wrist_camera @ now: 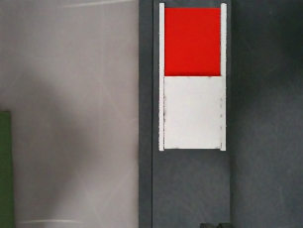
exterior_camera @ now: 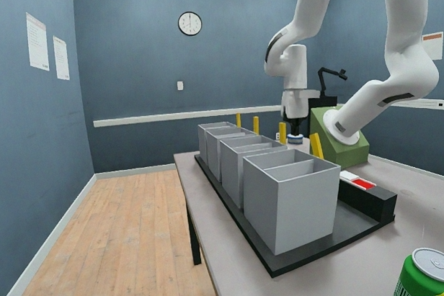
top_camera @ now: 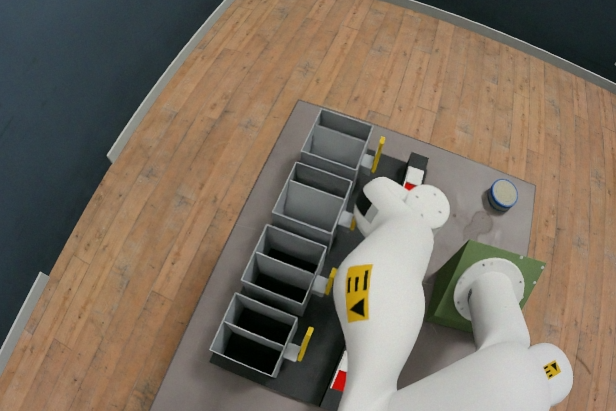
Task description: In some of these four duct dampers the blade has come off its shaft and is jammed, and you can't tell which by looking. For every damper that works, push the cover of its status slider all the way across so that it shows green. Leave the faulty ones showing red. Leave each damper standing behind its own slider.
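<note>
Four grey open-topped dampers stand in a row on a black base, each with a yellow lever on its side. A black rail beside them carries the status sliders. The wrist view looks straight down on one slider: its top half is red and its white cover lies over the bottom half. My gripper is shut and empty, hanging above the middle part of the rail; only its dark fingertips show in the wrist view. The nearest slider shows red. My arm hides the middle sliders in the overhead view.
A blue-and-white round tin stands on the table beyond the rail. The arm's green pedestal is to the right of the rail. A green can stands at the table's near corner.
</note>
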Controlling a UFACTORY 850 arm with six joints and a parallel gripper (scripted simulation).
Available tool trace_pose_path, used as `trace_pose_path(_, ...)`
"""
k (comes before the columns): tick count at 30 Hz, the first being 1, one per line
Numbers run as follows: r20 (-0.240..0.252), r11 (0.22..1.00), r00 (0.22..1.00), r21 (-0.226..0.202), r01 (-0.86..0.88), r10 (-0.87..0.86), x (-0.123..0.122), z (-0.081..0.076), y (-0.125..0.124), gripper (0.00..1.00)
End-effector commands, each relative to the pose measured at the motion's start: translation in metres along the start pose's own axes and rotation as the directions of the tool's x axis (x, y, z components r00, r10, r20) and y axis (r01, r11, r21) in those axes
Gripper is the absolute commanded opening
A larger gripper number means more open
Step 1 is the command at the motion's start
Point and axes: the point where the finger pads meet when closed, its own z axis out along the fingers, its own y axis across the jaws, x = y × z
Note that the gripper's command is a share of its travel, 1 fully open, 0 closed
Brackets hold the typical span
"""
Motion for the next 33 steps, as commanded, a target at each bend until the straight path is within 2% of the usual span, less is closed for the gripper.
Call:
trace_pose_path(1, 0.000, 1.000, 1.000, -0.001, 0.001, -0.001, 0.001, 0.003, 0.001, 0.00)
trace_pose_path(2, -0.001, 1.000, 1.000, -0.002, 0.001, -0.001, 0.004, 0.008, 0.001, 0.00)
trace_pose_path(4, -0.001, 1.000, 1.000, -0.002, 0.001, -0.001, 0.004, 0.008, 0.001, 0.00)
trace_pose_path(7, -0.001, 1.000, 1.000, -0.002, 0.001, -0.001, 0.016, 0.031, 0.001, 0.00)
trace_pose_path(9, 0.001, 1.000, 1.000, -0.001, 0.000, 0.000, 0.020, 0.039, 0.001, 0.00)
trace_pose_path(33, 0.001, 1.000, 1.000, -0.001, 0.000, 0.000, 0.020, 0.039, 0.001, 0.00)
